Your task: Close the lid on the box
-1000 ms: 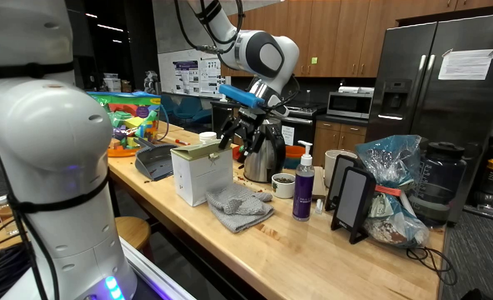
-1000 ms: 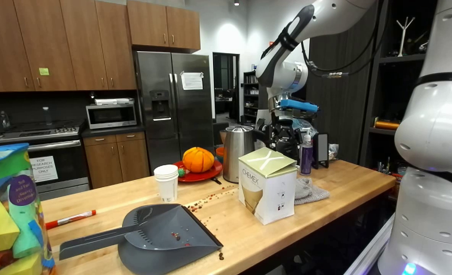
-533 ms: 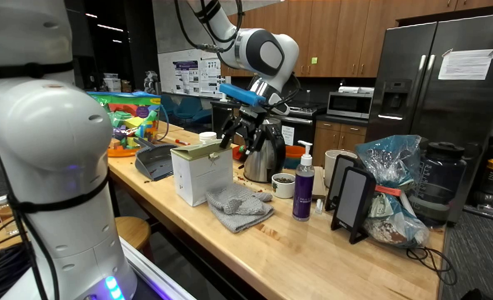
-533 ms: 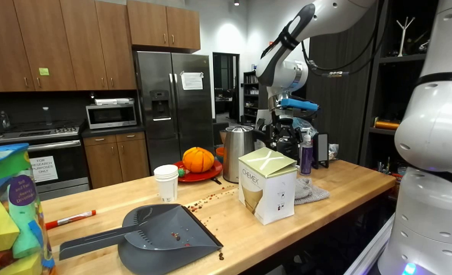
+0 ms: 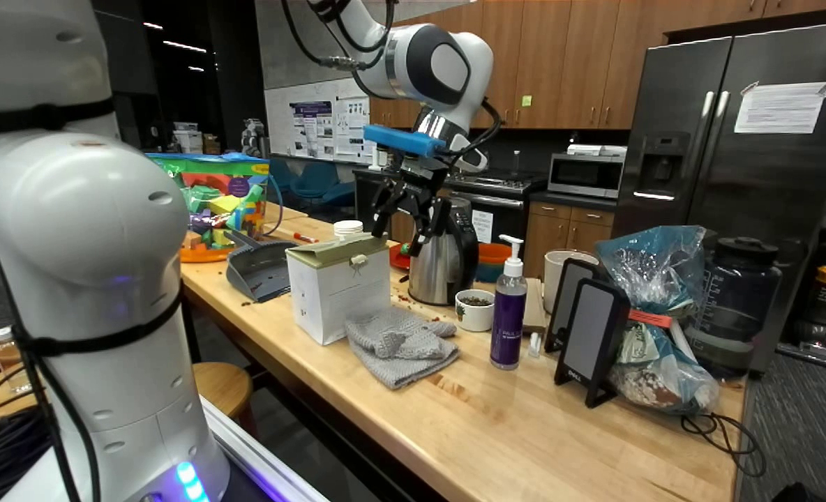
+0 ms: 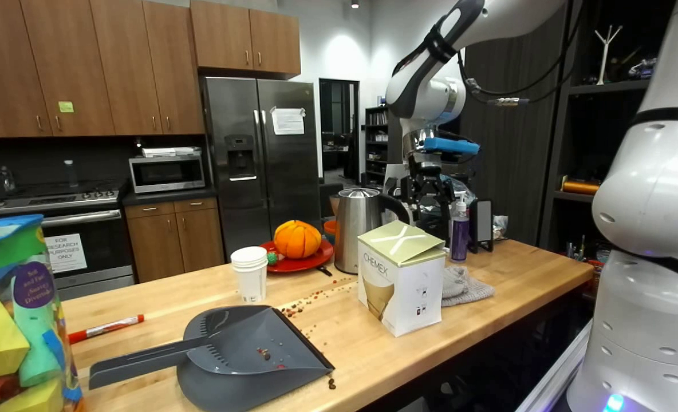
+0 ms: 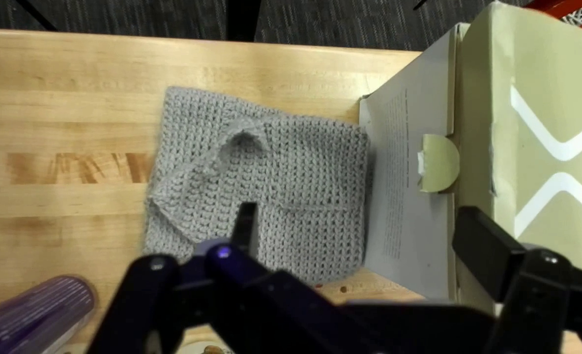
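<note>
The box (image 5: 343, 300) is white with printing and stands upright on the table; it also shows in an exterior view (image 6: 405, 300) and the wrist view (image 7: 404, 196). Its olive-green lid (image 6: 399, 239) with a white X lies over the top, with a narrow gap along its edge. A rounded tab (image 7: 439, 163) sticks out on the side toward the gripper, also visible in an exterior view (image 5: 358, 260). My gripper (image 7: 360, 216) is open and empty, its fingers wide apart. One finger overlaps the lid's edge in the wrist view; contact cannot be told. In an exterior view the gripper (image 5: 400, 233) is beside and slightly above the box top.
A grey knitted cloth (image 7: 271, 172) lies against the box. A steel kettle (image 6: 357, 229) stands close behind the gripper. A purple pump bottle (image 5: 509, 314), a small bowl (image 5: 474, 312) and black speakers (image 5: 591, 335) stand farther along. A grey dustpan (image 6: 253, 349) lies beyond the box.
My arm and gripper have risen a little, and the fingertip that overlapped the box's top edge in an exterior view is now slightly higher. The box and lid look unchanged.
</note>
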`<state>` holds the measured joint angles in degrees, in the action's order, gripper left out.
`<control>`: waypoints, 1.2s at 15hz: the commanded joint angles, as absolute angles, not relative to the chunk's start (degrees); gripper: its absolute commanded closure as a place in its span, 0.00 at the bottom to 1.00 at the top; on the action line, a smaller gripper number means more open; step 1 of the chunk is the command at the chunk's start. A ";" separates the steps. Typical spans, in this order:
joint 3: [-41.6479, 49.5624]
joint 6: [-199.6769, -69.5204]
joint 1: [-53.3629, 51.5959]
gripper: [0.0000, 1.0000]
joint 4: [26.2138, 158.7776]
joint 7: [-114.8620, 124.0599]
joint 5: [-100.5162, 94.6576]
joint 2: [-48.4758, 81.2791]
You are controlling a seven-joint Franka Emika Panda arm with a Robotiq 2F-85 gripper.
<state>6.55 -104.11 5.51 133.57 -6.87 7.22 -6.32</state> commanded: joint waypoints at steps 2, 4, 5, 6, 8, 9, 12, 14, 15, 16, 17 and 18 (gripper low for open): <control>5.50 -104.02 5.00 0.00 135.61 -5.22 5.32 -10.65; 4.88 -104.01 4.51 0.00 136.02 -5.20 5.03 -11.07; 4.54 -103.95 4.30 0.00 136.21 -5.09 4.88 -11.23; 4.19 -104.15 4.00 0.00 136.49 -5.14 4.91 -11.37; 3.48 -104.48 3.44 0.00 137.13 -4.84 4.74 -11.74; 3.17 -104.68 3.17 0.00 137.41 -4.62 4.70 -11.80; 2.68 -104.61 2.76 0.00 137.65 -4.42 4.70 -11.57; 2.64 -104.53 2.73 0.00 137.79 -4.34 4.73 -11.56; 2.69 -104.57 2.78 0.00 137.92 -4.40 4.77 -11.61; 2.75 -104.62 2.83 0.00 138.01 -4.47 4.79 -11.60; 2.82 -104.65 2.88 0.00 138.07 -4.60 4.84 -11.52; 2.89 -104.59 2.93 0.00 138.10 -4.73 4.89 -11.38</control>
<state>2.55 -104.28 2.84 137.05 -5.25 5.73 -9.96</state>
